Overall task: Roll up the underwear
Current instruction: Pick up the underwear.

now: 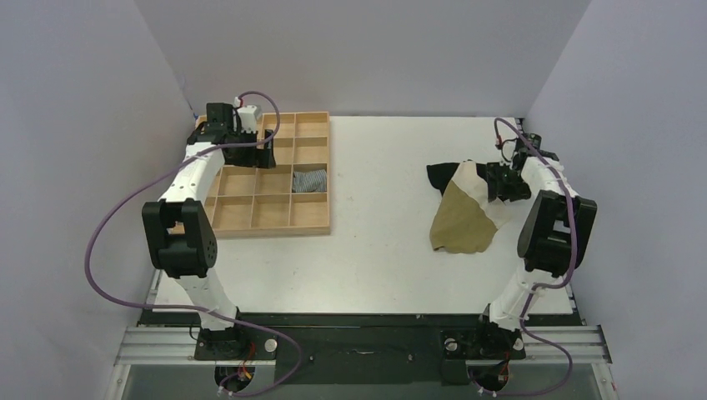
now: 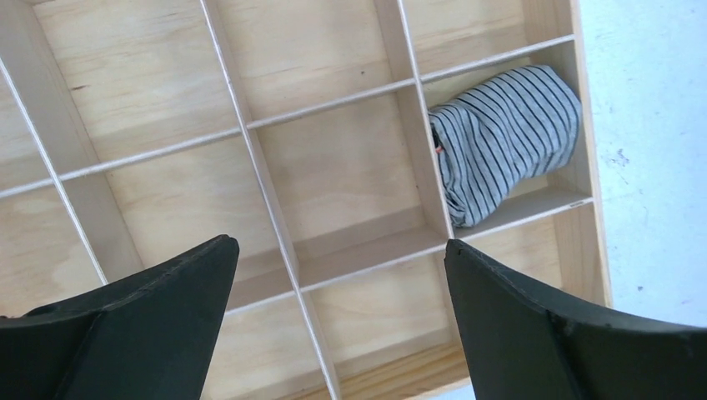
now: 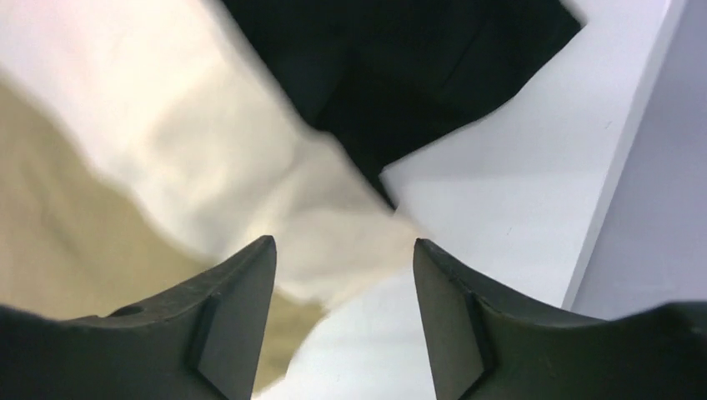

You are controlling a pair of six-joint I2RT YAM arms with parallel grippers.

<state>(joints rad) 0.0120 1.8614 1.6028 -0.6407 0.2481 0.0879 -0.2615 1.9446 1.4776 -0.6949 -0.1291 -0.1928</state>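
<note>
The olive-khaki underwear (image 1: 461, 218) with its cream-white panel (image 1: 477, 183) lies spread on the right of the white table. My right gripper (image 1: 504, 185) hovers just above the cream panel's right edge, open and empty; in the right wrist view (image 3: 343, 250) the cream cloth (image 3: 200, 158) and khaki cloth (image 3: 50, 225) lie under its jaws, blurred. My left gripper (image 1: 268, 133) is open and empty above the wooden tray (image 1: 310, 227); in the left wrist view (image 2: 340, 250) it hangs over empty compartments.
A grey-blue striped cloth roll (image 1: 309, 180) sits in a right-hand tray compartment, also in the left wrist view (image 2: 504, 137). The underwear's black part (image 3: 400, 67) lies beyond the cream panel. The enclosure's right wall (image 3: 659, 167) stands close to the right gripper.
</note>
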